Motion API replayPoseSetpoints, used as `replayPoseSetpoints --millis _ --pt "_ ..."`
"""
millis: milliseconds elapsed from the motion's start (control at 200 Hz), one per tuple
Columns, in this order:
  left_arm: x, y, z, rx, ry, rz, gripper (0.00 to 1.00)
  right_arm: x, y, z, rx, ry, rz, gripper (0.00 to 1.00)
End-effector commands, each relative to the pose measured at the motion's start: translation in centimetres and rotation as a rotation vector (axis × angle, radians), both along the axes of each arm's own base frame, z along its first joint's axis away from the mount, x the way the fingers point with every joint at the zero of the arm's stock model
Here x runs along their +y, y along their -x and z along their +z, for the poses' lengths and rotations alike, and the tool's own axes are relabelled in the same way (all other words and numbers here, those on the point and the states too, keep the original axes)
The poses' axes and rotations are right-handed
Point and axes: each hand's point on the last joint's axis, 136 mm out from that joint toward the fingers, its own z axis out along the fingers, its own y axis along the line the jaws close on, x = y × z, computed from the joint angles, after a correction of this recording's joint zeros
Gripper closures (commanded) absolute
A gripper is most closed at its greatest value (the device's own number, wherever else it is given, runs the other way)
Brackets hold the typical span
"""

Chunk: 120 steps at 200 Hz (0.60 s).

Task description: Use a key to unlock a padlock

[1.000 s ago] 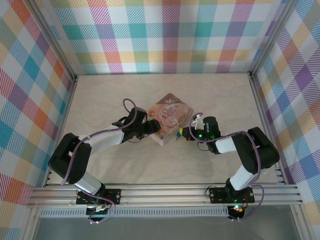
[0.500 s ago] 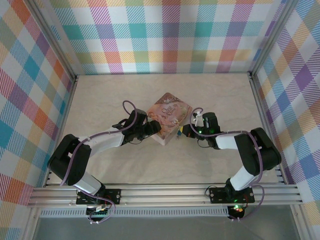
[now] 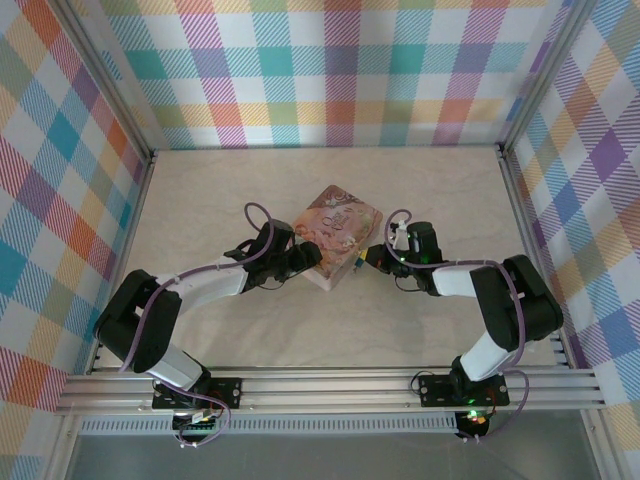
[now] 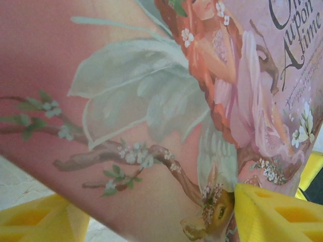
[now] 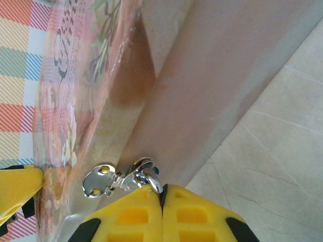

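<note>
The pink illustrated tin (image 3: 342, 222) lies mid-table, its near-left corner between the fingers of my left gripper (image 3: 310, 258). In the left wrist view the tin's lid (image 4: 151, 101) spans the gap of the left gripper (image 4: 146, 217), one yellow finger (image 4: 35, 222) on each side. On the tin's side wall (image 5: 212, 75), a silver hasp (image 5: 98, 180) carries the tiny padlock (image 5: 147, 172): a chrome shackle and a blue sliver show. My right gripper (image 5: 162, 194) is shut right at it, with a thin dark sliver, apparently the key, pinched between the tips. From above, the right gripper (image 3: 360, 263) touches the tin's near-right side.
Plaid walls (image 3: 330, 70) enclose the pale table (image 3: 200, 190) on three sides. An aluminium rail (image 3: 330, 388) runs along the near edge, behind both arm bases. Open floor lies behind the tin and to both sides.
My right wrist has edged a little farther from the rail, staying against the tin's side. The left arm and the tin have barely moved.
</note>
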Motion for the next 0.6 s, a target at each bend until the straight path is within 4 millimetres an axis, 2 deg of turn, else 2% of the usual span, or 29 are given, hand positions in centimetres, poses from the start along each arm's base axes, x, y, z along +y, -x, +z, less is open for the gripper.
replayPoseSetpoints --millis 0,135,310,460,595 --pt "3.7 6.3 -6.7 0.256 -0.214 -0.035 0.28 -0.6 -3.1 3.9 -0.114 -0.052 -0.064 1.0" --pt "3.8 6.4 -6.7 0.256 -0.214 -0.031 0.28 -1.0 -3.7 4.2 -0.114 -0.071 -0.087 1.0" --pt "3.7 6.2 -6.5 0.245 -0.206 -0.029 0.27 -2.0 -3.8 4.4 -0.128 -0.014 -0.106 1.0" --pt "3.7 5.3 -6.0 0.229 -0.189 -0.019 0.27 -3.4 -2.7 3.7 -0.12 0.062 -0.131 1.0" --pt "4.2 4.4 -5.6 0.22 -0.174 -0.007 0.27 -4.4 -1.2 4.0 -0.132 0.123 -0.127 1.0"
